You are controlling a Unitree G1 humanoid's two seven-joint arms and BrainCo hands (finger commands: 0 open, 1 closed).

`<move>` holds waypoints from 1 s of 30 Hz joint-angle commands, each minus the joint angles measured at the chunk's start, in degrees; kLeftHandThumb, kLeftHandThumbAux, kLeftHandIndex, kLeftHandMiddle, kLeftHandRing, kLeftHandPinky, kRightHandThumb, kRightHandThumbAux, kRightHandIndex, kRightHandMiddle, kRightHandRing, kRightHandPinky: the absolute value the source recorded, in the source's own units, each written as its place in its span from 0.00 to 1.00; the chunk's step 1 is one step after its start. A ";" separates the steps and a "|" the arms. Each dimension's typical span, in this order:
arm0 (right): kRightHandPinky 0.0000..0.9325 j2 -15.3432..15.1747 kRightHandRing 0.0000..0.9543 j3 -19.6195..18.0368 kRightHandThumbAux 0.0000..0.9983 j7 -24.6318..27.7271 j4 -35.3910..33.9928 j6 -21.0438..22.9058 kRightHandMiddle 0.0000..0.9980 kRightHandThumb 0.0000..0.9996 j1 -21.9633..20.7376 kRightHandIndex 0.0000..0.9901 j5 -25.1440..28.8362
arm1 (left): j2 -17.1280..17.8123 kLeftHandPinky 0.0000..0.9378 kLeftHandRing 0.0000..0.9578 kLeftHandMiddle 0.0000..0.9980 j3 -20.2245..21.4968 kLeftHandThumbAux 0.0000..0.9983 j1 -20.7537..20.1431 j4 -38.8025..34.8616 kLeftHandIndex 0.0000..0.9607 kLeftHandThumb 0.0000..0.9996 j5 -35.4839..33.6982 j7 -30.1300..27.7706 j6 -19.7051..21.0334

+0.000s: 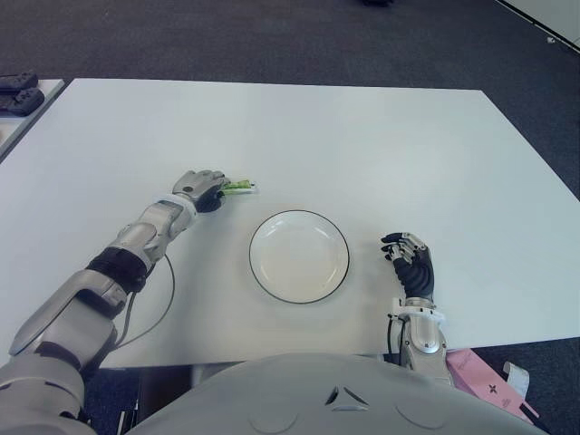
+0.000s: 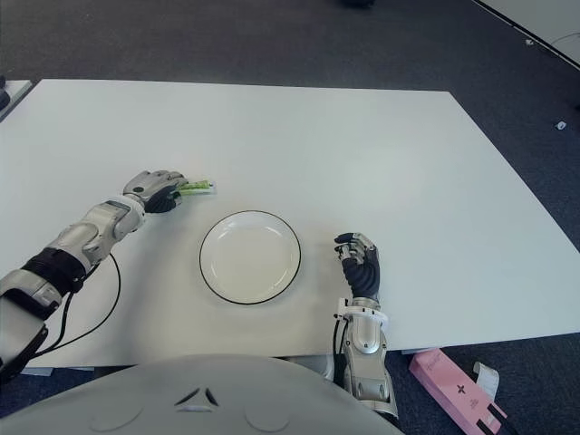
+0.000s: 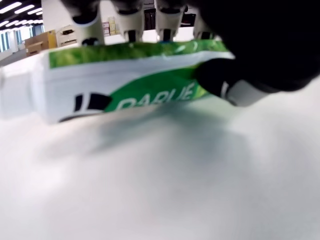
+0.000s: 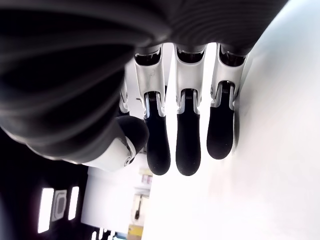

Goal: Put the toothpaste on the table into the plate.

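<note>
Left hand: your left hand [image 1: 201, 188] is reaching out over the tabletop [image 1: 381, 145], fingers [image 3: 127, 17] and thumb closing around the toothpaste [image 1: 239, 188]; in the wrist view the grip looks made, though you cannot quite confirm it is firm.
Toothpaste: it is sitting low at the tabletop, probably touching it, its free end sticking out of the hand toward the plate side.
Long axis: it is running roughly left to right, pointing away from the palm.
Plate [image 1: 299, 256]: it is lying to the right of the left hand and nearer you, near but apart.
Right hand: your right hand [image 1: 410, 262] is idling beside the plate's right side, fingers relaxed and empty.
</note>
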 commanded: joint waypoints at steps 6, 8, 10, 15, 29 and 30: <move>0.51 0.45 0.50 -0.50 0.73 -0.50 0.65 0.01 0.47 0.71 -0.21 0.43 -0.09 | -1.23 0.83 0.83 0.79 0.43 0.68 5.08 2.33 0.46 0.74 -5.01 -9.20 -0.69; 0.51 0.45 0.50 -0.53 0.73 -0.47 0.71 -0.17 0.47 0.71 -0.20 0.43 -0.04 | -1.24 0.83 0.84 0.80 0.93 0.69 5.23 2.23 0.46 0.74 -5.80 -9.39 -0.91; 0.50 0.42 0.50 -0.58 0.73 -0.33 0.90 -0.48 0.47 0.71 -0.31 0.43 0.19 | -1.55 0.85 0.85 0.82 1.36 0.69 5.22 2.49 0.46 0.74 -6.62 -9.46 -1.09; 0.51 0.37 0.49 -0.68 0.73 -0.31 1.11 -0.64 0.47 0.71 -0.47 0.43 0.18 | -2.03 0.88 0.88 0.85 2.23 0.69 5.36 2.72 0.46 0.74 -8.11 -9.38 -1.13; 0.51 0.17 0.50 -1.16 0.73 -0.36 1.88 -1.03 0.47 0.71 -0.98 0.43 0.17 | -3.56 0.91 0.90 0.88 5.65 0.70 6.48 2.38 0.46 0.74 -11.34 -7.91 0.37; 0.50 0.18 0.50 -1.18 0.73 -0.37 1.88 -0.99 0.47 0.71 -0.98 0.43 0.14 | -3.65 0.91 0.90 0.88 5.95 0.70 6.58 2.28 0.46 0.74 -11.56 -7.87 0.51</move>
